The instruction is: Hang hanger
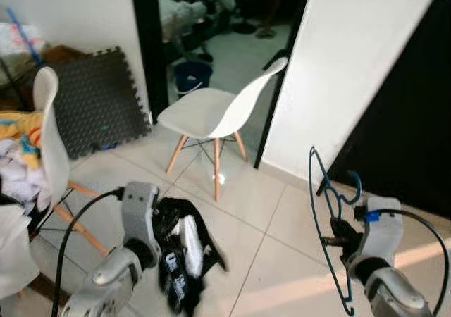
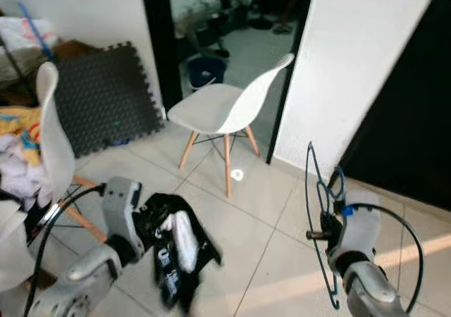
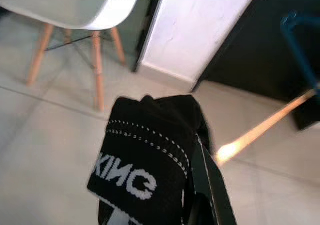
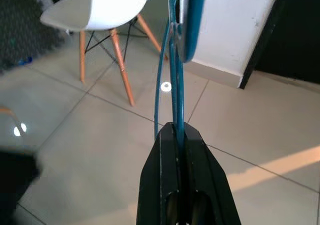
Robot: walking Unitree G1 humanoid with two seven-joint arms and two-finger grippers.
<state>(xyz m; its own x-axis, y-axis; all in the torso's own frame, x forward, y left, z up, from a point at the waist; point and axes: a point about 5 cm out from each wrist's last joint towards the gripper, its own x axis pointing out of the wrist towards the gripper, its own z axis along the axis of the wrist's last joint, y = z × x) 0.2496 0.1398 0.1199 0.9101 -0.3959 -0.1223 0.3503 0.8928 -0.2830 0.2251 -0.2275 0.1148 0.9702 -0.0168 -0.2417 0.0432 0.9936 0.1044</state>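
Observation:
A thin blue wire hanger [image 1: 325,218] stands upright at the lower right, above the tiled floor. My right gripper [image 1: 337,241] is shut near its hook, and in the right wrist view the black fingers [image 4: 175,150] pinch the blue wire [image 4: 172,85]. At the lower left my left gripper [image 1: 173,250] is shut on a black garment with white lettering [image 1: 184,253] that hangs from it. The left wrist view shows that garment [image 3: 150,160] draped over one black finger [image 3: 210,185].
A white chair with wooden legs [image 1: 218,113] stands ahead by a dark doorway. Another white chair [image 1: 49,134] piled with clothes [image 1: 17,162] is at the left. A white panel [image 1: 345,70] and a black surface [image 1: 416,134] rise at the right. A foam mat [image 1: 99,98] leans on the wall.

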